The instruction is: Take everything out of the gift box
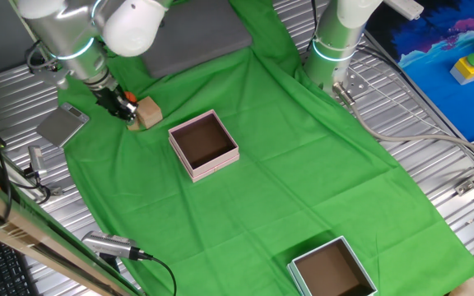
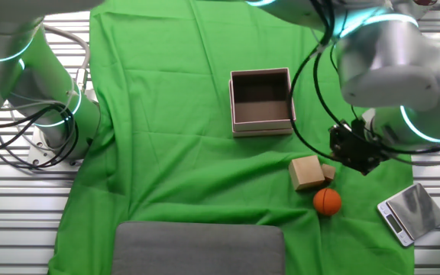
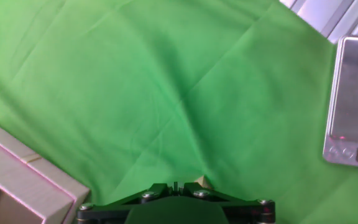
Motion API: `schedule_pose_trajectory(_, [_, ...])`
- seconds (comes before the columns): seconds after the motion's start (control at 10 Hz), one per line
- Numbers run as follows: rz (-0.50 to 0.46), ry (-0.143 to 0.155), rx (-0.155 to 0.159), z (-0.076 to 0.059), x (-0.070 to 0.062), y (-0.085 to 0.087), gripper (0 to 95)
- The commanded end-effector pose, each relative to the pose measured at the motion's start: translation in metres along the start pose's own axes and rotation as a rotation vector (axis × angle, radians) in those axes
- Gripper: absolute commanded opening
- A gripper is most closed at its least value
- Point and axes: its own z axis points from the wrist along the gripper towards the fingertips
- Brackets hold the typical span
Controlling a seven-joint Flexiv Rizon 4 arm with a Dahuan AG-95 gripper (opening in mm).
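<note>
Gripper (image 1: 122, 107): low over green cloth (image 1: 303, 181), just left of wooden cube (image 1: 148, 112); jaw state cannot tell. Pink gift box (image 1: 205, 145) empty.

Other fixed view: cube, small block (image 2: 328, 172) touching; orange ball (image 2: 327, 202) nearer.

Hand view: scale (image 3: 353, 106) right.

The pink-walled gift box (image 2: 261, 101) sat upright, seemingly empty; beside it lay the tan cube (image 2: 305, 173), the orange ball (image 2: 327, 202) just beyond.

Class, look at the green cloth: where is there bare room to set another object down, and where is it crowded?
Bare cloth lies between the gift box and the larger box. It is crowded by the gripper: wooden cube, small block, orange ball and scale.
</note>
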Motion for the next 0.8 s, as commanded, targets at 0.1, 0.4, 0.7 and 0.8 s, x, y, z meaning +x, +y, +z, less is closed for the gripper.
schedule_pose_trajectory(0.1, [-0.012, 0.005, -0.005, -0.004, -0.009, -0.003, 0.0])
schedule_pose_trajectory(0.4, [-0.043, 0.015, 0.011, -0.001, -0.02, -0.012, 0.0])
schedule_pose_trajectory(0.7, [-0.065, 0.016, 0.011, 0.009, -0.034, -0.025, 0.0])
schedule_pose_trajectory(0.8, [-0.062, 0.018, 0.012, 0.009, -0.037, -0.025, 0.0])
